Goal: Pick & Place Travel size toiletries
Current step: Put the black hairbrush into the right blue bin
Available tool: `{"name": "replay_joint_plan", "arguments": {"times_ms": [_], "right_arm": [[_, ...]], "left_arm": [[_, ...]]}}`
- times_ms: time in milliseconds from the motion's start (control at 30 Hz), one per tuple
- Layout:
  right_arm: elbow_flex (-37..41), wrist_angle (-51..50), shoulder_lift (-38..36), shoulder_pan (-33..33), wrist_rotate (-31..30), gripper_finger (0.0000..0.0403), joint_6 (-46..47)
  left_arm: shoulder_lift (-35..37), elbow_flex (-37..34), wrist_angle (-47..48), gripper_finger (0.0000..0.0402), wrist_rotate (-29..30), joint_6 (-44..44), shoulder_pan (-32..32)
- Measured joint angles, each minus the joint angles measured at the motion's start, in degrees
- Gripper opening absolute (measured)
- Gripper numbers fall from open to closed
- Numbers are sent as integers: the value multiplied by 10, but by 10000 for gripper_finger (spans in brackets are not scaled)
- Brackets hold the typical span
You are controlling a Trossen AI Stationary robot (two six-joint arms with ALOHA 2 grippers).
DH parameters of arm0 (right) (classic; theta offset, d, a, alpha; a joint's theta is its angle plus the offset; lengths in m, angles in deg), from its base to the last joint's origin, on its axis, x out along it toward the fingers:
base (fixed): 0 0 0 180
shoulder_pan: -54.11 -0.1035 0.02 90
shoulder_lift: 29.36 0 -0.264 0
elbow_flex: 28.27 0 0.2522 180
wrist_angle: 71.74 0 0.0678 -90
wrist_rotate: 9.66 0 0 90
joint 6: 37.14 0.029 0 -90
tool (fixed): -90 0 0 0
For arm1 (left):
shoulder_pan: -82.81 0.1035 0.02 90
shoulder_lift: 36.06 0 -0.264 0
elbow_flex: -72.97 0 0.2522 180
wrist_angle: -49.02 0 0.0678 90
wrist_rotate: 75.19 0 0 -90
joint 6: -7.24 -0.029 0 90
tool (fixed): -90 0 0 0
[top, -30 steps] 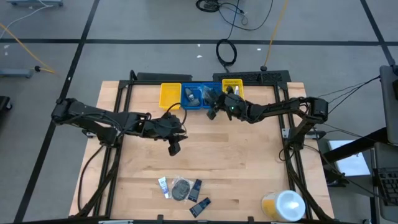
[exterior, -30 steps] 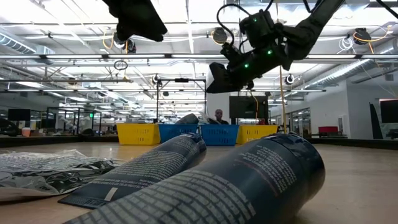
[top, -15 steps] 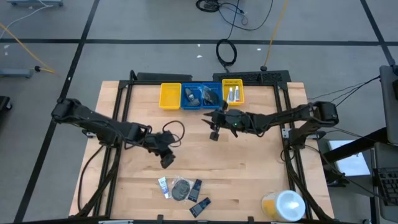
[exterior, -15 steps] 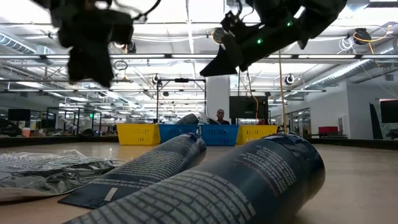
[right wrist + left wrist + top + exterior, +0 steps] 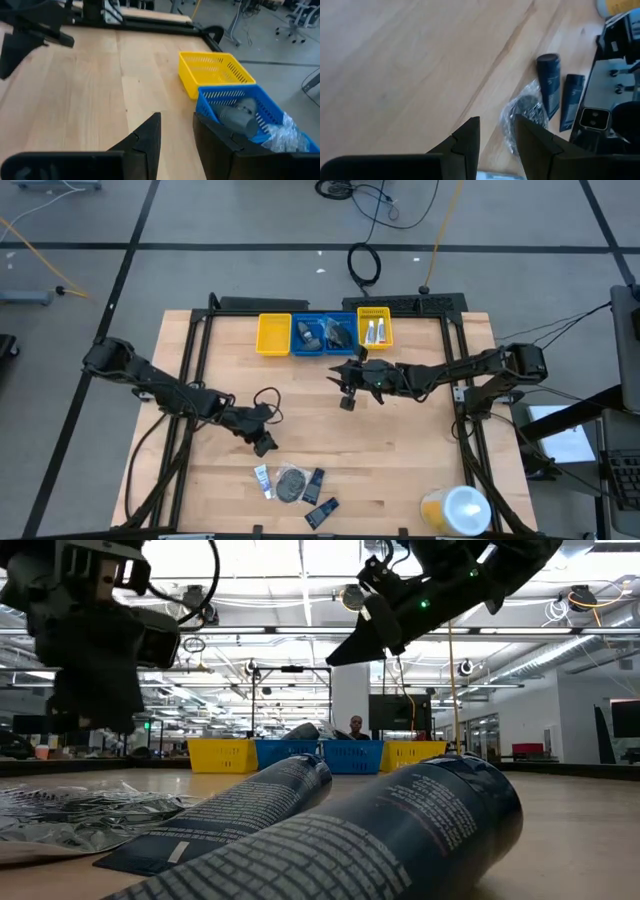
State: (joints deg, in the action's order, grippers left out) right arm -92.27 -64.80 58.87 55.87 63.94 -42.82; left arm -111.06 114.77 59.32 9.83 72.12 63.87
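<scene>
Since the earlier frames: left gripper has travelled from mid-table toward the near edge and now hangs just above and left of the loose toiletries; right gripper has pulled back from the bins to open wood near the table's middle. Jaws: both pairs slightly parted with a narrow gap, nothing between them, as both wrist views show. Loose toiletries at the near edge, 4 counted: 1 white-and-blue tube, 1 round black piece in crinkled clear wrap, 2 dark navy bottles. Bins along the far edge, 4 in a row: 1 empty yellow bin, 2 blue bins holding grey bottles and wrapped pieces, count not readable, 1 yellow bin with 2 white tubes. Large yellow container with white lid, near right corner. In the left wrist view the tube is cut off at the edge.
</scene>
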Motion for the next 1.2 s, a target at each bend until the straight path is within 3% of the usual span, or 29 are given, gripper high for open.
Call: {"name": "replay_joint_plan", "arguments": {"times_ms": [167,633,767,1200], "right_arm": [[0,-3,0,0,-3,105,-1],[0,-20,0,1,-3,105,-1],[0,-25,0,1,-3,105,-2],[0,-26,0,1,-2,105,-9]], "left_arm": [[-17,-4,-13,120,-12,19,-15],[-183,-2,-194,120,-96,71,-25],[-195,-1,-242,120,-106,61,-26],[-195,-1,-219,120,-101,57,-28]]}}
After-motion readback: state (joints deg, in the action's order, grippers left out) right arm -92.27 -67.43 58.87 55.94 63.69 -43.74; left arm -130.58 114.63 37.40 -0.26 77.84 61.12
